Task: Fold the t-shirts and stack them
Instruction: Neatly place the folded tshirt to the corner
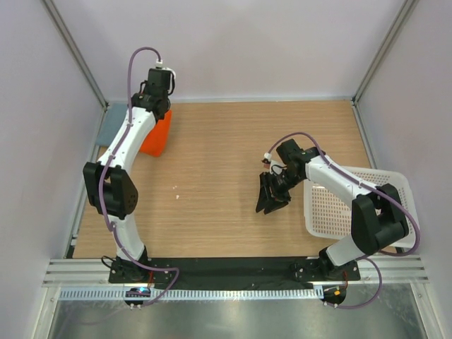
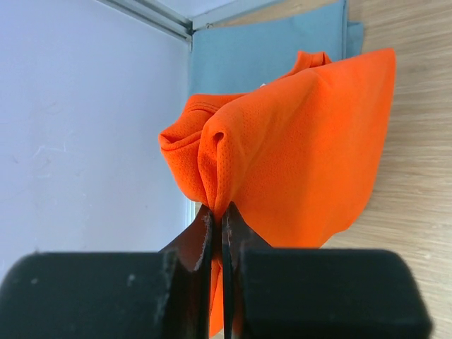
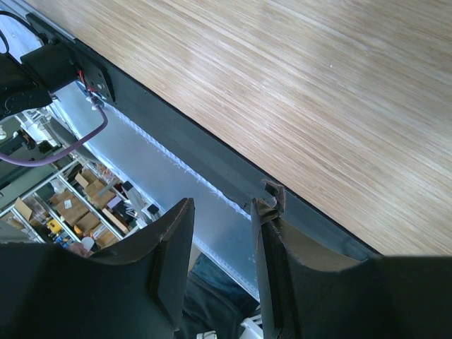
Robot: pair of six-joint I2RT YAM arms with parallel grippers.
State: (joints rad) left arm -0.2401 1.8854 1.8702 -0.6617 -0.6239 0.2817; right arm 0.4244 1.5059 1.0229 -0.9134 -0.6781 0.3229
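step: stacking stage, I'd say — left gripper has the orange shirt pinched and raised at the blue shirt
next move: probably lower orange squarely onto blue, edges lined up, then let go; the bunching needs flattening first
table: wooden top, fills the middle of the overhead view
basket: white, perforated, right edge of the overhead view, nothing seen in it
blue shirt: flat with straight edges, looks folded, upper left corner by the wall
orange shirt: mesh fabric, crumpled, collar showing — upper left of the overhead view, partly over the blue one, partly hidden by the arm
left gripper: jaws closed tight on a fold of orange cloth
right gripper: jaws partly apart, holding nothing, over bare wood left of the basket
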